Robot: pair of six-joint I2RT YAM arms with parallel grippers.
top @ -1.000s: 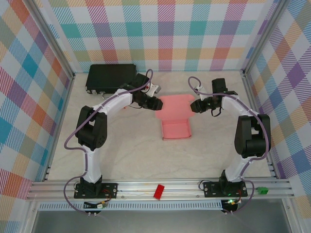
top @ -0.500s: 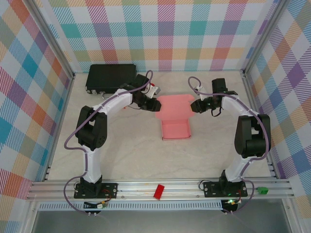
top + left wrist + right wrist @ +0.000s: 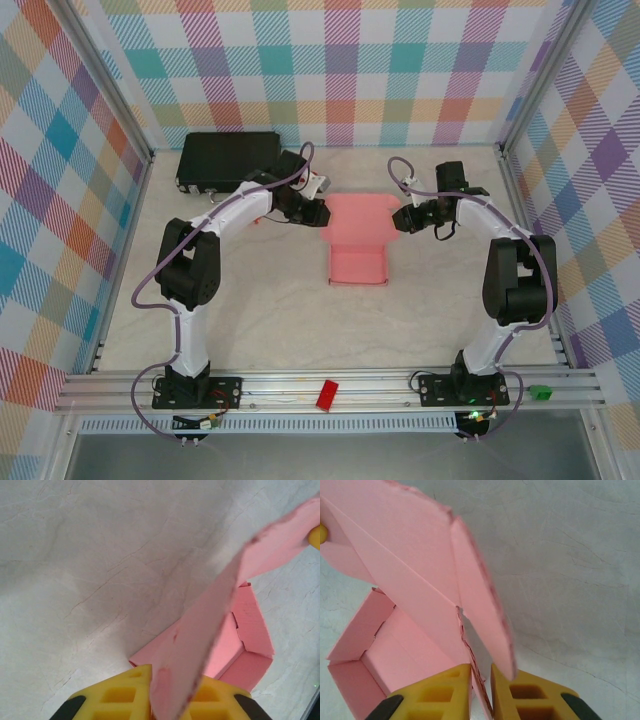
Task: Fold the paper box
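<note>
The light-pink paper box [image 3: 358, 262] lies mid-table, its open tray toward the arms and its lid panel raised at the far end. My left gripper [image 3: 318, 213] is at the lid's left edge. In the left wrist view the yellow pads [image 3: 125, 695] are shut on a pink flap [image 3: 200, 645], with the tray [image 3: 250, 645] beyond. My right gripper [image 3: 401, 218] is at the lid's right edge. In the right wrist view its gripper [image 3: 481, 695] is still part open around the flap's torn edge, and the lid [image 3: 405, 575] slants up over the tray [image 3: 365, 655].
A black hard case [image 3: 228, 160] lies at the far left, just behind the left arm. A small red block [image 3: 326, 394] rests on the front rail and a green piece [image 3: 541, 391] at its right end. Plaid walls enclose the table on three sides.
The left jaws have closed onto the lid's left flap and the right jaws narrowed around the right flap. The box has shifted slightly away from the arms.
</note>
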